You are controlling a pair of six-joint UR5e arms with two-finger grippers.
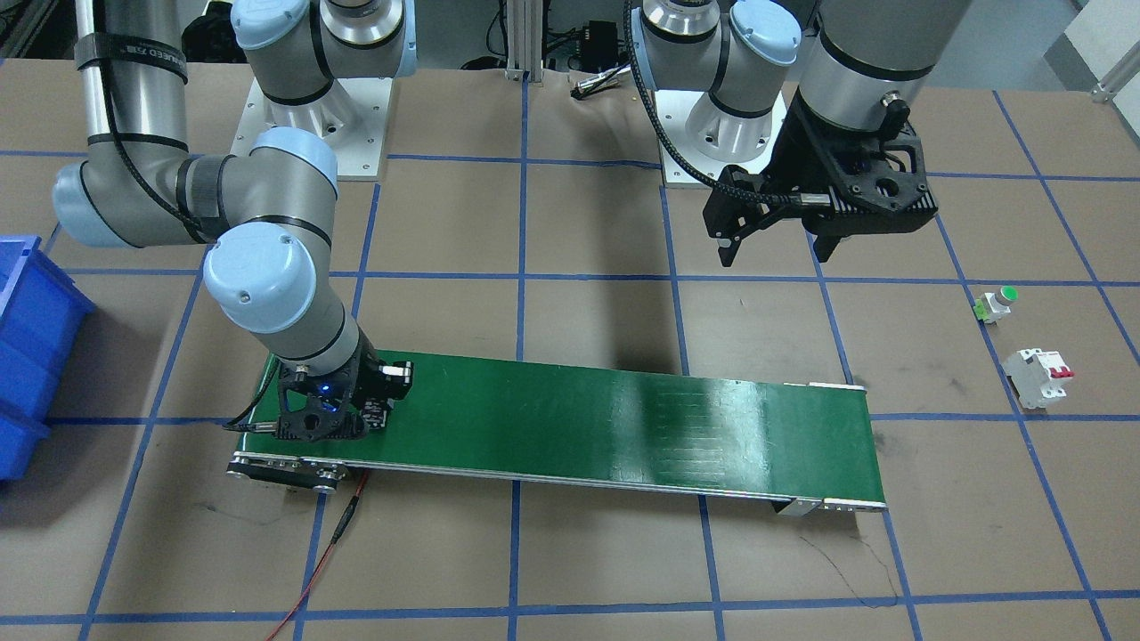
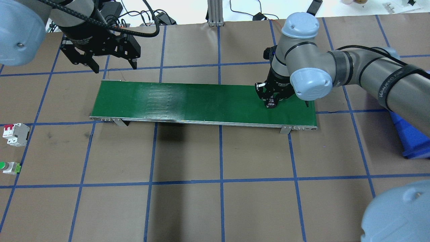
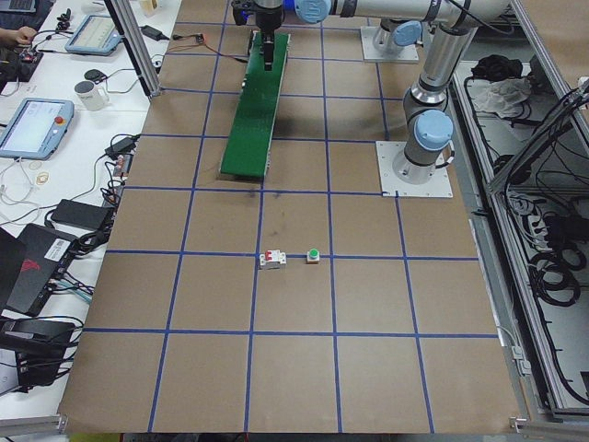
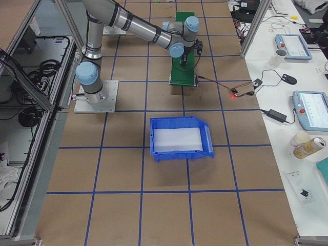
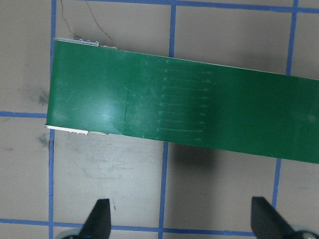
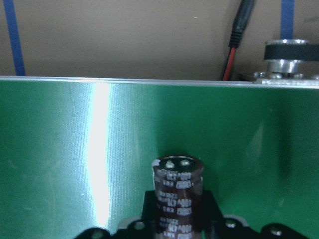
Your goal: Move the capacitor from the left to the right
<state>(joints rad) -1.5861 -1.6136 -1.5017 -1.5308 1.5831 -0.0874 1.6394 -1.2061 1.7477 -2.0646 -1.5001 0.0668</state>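
The capacitor (image 6: 177, 194), a dark cylinder with pale print, sits between the fingers of my right gripper (image 2: 271, 103), which is shut on it. That gripper is low over the right end of the green conveyor belt (image 2: 201, 101); I cannot tell whether the capacitor touches the belt. In the front-facing view the right gripper (image 1: 370, 414) is at the belt's left end. My left gripper (image 2: 115, 67) is open and empty, hanging above the table just behind the belt's left end. Its two fingertips (image 5: 102, 214) stand wide apart in the left wrist view.
A white circuit breaker with red switches (image 2: 15, 134) and a green-topped push button (image 2: 10, 167) lie on the table at the far left. A blue bin (image 2: 413, 137) stands off the belt's right end. A red cable (image 1: 329, 552) runs from the belt's motor end.
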